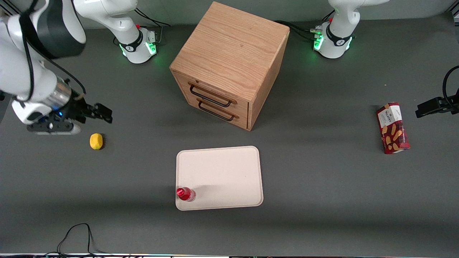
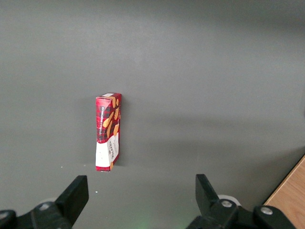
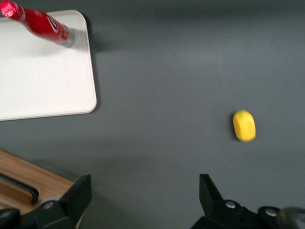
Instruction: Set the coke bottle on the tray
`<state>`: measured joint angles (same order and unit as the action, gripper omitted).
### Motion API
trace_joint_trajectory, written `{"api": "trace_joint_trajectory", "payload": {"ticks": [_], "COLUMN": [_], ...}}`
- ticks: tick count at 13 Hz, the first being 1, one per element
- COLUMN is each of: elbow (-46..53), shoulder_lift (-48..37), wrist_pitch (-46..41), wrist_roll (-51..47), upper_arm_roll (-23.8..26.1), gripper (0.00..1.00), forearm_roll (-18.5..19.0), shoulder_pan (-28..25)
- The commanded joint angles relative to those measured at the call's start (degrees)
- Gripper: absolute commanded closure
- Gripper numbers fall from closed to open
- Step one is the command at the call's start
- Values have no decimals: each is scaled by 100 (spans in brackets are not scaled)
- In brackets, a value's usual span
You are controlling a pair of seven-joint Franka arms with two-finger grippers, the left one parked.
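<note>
pincer (image 1: 102,113): hanging empty with its fingers spread, above the worktop (image 1: 322,186) at the working arm's end, just beside the lemon (image 1: 96,141)
coke bottle (image 1: 185,194): standing upright on the tray (image 1: 229,172), right at a corner nearest the front camera
step: looking like the reach for the lemon (still left to grip, I'd say)
next move: probably lowering to grip the lemon
room: bottle sitting close to the rim; wooden cabinet (image 1: 229,64) well apart

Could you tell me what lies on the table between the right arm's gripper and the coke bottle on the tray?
Only the lemon, just below the open gripper; from there to the coke bottle on the tray, bare table in the front view.
</note>
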<state>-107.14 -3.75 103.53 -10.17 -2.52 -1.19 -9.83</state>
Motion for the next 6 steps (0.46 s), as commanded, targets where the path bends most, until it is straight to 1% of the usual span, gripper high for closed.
{"api": "trace_joint_trajectory", "payload": {"ticks": [1,2,4,6], "elbow": [-878,-800,-397,-281], "shoulder_lift": [-837,-777,-479,-416], "wrist_pitch": [185,185,168,-34], "wrist_roll": [243,243,165,322], "upper_arm_roll": [-143,-143,-274,-319], "gripper": [0,0,0,0], "forearm_roll": [-39,48,58,58], "shoulder_pan": [-27,-19,-18,-10]}}
